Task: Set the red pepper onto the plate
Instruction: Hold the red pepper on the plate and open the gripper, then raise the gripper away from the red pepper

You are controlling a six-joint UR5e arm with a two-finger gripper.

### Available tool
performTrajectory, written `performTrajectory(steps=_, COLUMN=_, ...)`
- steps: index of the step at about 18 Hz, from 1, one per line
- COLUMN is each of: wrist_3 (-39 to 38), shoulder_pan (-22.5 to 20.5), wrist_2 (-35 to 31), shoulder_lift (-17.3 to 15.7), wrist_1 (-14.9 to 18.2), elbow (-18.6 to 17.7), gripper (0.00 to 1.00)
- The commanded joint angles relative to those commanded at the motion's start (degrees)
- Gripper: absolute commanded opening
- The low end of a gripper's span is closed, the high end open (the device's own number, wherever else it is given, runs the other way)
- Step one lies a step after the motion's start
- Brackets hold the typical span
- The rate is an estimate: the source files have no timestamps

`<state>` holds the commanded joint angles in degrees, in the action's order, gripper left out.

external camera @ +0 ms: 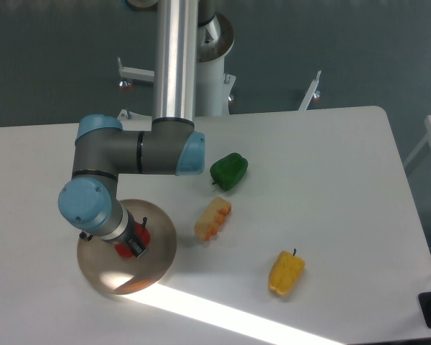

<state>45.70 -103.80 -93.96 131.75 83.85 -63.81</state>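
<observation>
The tan-brown round plate [154, 259] lies at the front left of the white table. Over its middle hangs my gripper [131, 242], pointing down from the blue-capped wrist. Bits of the red pepper [141, 236] show on either side of the black fingers, low over the plate. The wrist hides most of the pepper and the fingertips, so I cannot see whether the fingers still hold it or whether it rests on the plate.
A green pepper [229, 171] sits behind and right of the plate. An orange-yellow ridged piece [212, 218] lies just right of the plate. A yellow pepper [286, 272] is at the front right. The arm's column [177, 57] rises at the back.
</observation>
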Motion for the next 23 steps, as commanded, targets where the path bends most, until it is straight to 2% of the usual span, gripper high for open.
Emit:
performTrajectory(steps=16, wrist_3=0.8, shoulder_pan=0.0, wrist_2=0.0, shoulder_lift=-0.6, wrist_1=0.0, elbow=0.0, gripper=0.80)
performTrajectory(steps=23, wrist_3=5.6, shoulder_pan=-0.3, wrist_2=0.0, shoulder_lift=-4.6, wrist_1=0.9, elbow=0.2, gripper=0.82)
